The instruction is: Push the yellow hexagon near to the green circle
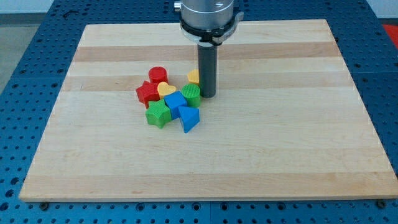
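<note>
- Now, going from the view's left, the wooden tabletop (280,155) carries one tight cluster of blocks, a little left of its centre.
- At the cluster's left edge sits a red star-like block (147,93), and a red cylinder (158,74) stands just behind it, toward the view's top.
- A yellow heart (166,89) lies beside the red blocks, touching them as far as I can see.
- Below it, a green star-like block (158,114) is at the cluster's bottom left.
- A blue cube (175,101) is in the middle, and a blue triangular block (189,118) sits just right of the green star, at the view's bottom of the cluster.
- The green circle (192,94) is on the cluster's right side, next to the blue cube.
- The yellow hexagon (194,76) is right behind the green circle, partly hidden by the rod; whether they touch I cannot tell.
- My tip (208,96) stands at the right edge of the cluster, just beside the green circle and the yellow hexagon.
- This arm has no gripper, only the dark rod.
</note>
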